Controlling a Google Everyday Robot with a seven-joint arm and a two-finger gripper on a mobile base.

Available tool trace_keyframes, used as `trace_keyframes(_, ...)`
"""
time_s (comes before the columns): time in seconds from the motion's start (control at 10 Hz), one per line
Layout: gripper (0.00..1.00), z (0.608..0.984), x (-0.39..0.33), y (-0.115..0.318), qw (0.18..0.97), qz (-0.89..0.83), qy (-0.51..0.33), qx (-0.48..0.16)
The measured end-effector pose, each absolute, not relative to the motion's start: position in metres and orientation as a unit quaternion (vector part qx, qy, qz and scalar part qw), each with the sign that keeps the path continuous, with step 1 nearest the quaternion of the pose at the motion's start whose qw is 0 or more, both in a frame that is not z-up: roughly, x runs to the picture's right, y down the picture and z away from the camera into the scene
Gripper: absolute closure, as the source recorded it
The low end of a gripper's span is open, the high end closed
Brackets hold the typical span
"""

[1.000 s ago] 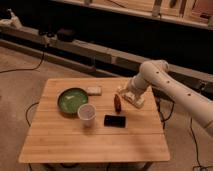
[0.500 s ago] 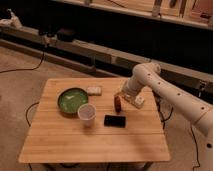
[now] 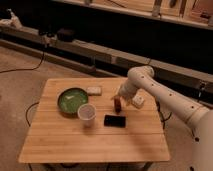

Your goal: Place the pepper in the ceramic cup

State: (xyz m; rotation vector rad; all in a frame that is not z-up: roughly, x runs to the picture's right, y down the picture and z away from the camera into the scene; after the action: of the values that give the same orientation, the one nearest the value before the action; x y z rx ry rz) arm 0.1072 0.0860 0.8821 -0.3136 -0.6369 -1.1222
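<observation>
Pepper [image 3: 117, 104] lies on the table at centre-right of the frame. Its top end is near the gripper [image 3: 118, 98], and the fingers are open.

Ceramic cup [image 3: 86, 113] stands to the left, apart from the pepper and just beside the lower-right rim of the green bowl [image 3: 71, 100]. The black phone [image 3: 115, 120] lies below the pepper, to the right of the cup.

Risks:
- If the grip is on one tapering end, the pepper may swing or slip out during the move left.
- The cup mouth is narrow, so a low carry could knock it over.
- An off-centre release would drop the pepper onto the table or into the bowl.
- A long pepper may catch on the rim and tip out.
</observation>
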Motion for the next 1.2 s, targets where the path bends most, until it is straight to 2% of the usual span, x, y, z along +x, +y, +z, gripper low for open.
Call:
trace_keyframes(0.7, 0.35, 0.904, 0.104, 0.109, 0.776, -0.517, -0.313, -0.181)
trace_keyframes(1.2, 0.35, 0.918, 0.112, 0.103, 0.790, -0.490, -0.316, -0.190)
